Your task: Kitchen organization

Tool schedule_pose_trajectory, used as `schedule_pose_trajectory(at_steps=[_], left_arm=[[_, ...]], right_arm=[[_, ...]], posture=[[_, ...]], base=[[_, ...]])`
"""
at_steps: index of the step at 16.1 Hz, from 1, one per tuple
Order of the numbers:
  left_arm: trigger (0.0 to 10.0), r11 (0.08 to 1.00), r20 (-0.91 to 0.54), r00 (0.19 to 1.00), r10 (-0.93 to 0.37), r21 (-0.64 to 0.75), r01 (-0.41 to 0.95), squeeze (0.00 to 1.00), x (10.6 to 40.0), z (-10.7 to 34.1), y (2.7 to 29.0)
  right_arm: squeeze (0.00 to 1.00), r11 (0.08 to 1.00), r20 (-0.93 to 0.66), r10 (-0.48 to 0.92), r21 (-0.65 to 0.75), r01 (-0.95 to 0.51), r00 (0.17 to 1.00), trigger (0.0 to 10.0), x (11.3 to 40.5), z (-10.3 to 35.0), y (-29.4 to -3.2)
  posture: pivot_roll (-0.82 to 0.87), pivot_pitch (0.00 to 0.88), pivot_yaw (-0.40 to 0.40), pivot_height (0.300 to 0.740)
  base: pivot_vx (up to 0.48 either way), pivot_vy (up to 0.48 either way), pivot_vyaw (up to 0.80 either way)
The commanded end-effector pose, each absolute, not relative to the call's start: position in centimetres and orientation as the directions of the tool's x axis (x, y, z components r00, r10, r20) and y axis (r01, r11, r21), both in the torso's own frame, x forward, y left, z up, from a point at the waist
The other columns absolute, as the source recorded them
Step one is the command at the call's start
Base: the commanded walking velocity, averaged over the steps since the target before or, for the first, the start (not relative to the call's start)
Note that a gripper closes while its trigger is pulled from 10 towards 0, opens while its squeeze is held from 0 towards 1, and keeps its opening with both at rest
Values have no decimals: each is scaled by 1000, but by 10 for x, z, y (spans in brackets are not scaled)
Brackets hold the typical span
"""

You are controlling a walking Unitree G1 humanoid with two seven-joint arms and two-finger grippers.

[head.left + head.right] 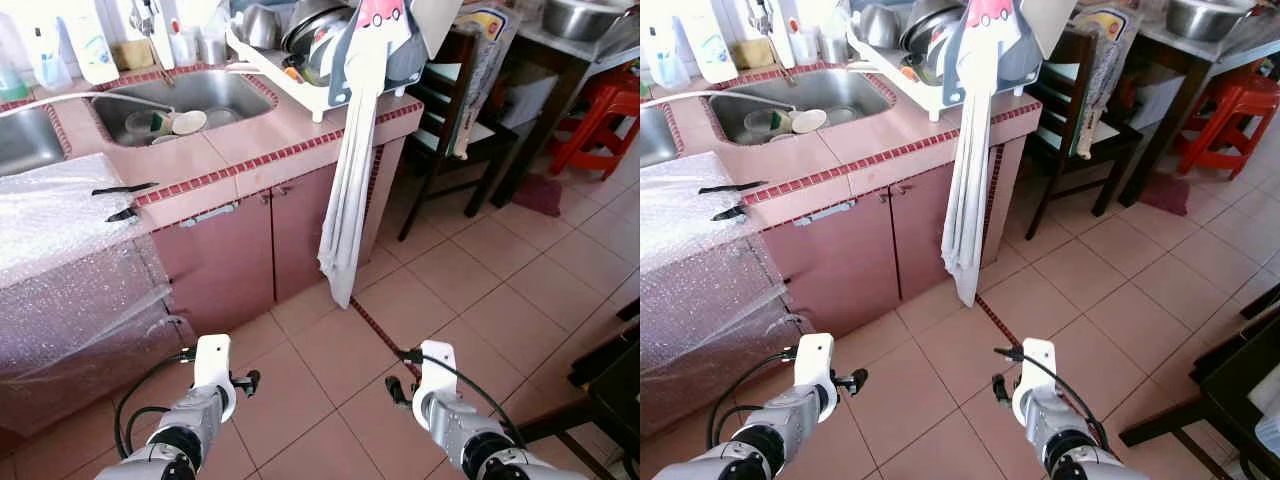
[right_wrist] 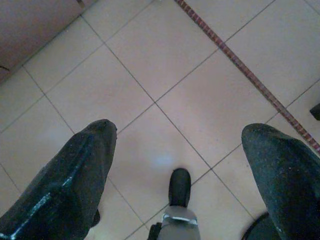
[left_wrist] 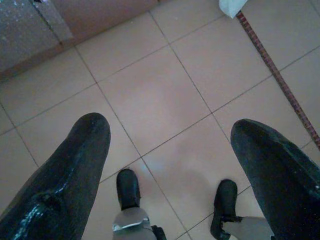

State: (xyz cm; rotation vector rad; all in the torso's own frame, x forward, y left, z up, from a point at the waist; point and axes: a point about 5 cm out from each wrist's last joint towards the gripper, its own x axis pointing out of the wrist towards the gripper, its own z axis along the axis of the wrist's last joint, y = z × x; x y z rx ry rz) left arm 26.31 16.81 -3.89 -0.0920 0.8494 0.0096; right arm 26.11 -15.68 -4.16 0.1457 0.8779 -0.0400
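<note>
Both arms hang low over the floor. The left gripper [image 3: 170, 150] and the right gripper [image 2: 177, 150] are wide open and hold nothing. A long white cloth [image 1: 350, 190] hangs off the pink worktop [image 1: 250, 135]. It looks soft and light; grab it near the top. The eye views show the sink [image 1: 185, 95]; the wrist views show floor tiles.
</note>
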Motion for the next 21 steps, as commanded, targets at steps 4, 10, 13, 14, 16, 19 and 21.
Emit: schedule_pose_trajectory(at_steps=[4,10,13,14,16,19,21], left_arm=[[10000,999,-742,671,1,24,26,0,263,-38,179],[10000,995,-667,744,22,85,47,0,269,-30,190],[10000,989,-501,864,-50,93,111,0,286,-7,188],[10000,991,-470,882,-38,96,93,0,288,-3,194],[10000,995,-407,913,-25,83,64,0,285,3,200],[10000,992,-226,973,-42,110,68,0,263,28,205],[10000,989,-141,987,-74,118,92,0,254,43,205]], right_arm=[[0,992,-787,-28,53,112,616,10000,244,-53,-174],[0,996,-736,-37,30,87,676,10000,235,-56,-184],[0,1000,-546,12,7,-10,838,10000,277,-16,-197],[0,1000,-493,21,8,-20,870,10000,286,-6,-201],[0,999,-406,38,24,-31,913,10000,295,9,-205],[0,997,-217,71,-9,-74,974,10000,292,38,-206],[0,998,-179,51,-31,-57,983,10000,282,46,-210]], posture=[[-17,44,-23,740],[-27,85,18,740],[-32,108,-3,740],[-31,113,-7,740],[-35,119,-6,740],[-31,137,-8,740],[-13,148,-19,740]], base=[[0,0,0],[0,0,0],[0,0,0],[0,0,0],[0,0,0],[0,0,0],[0,0,0]])
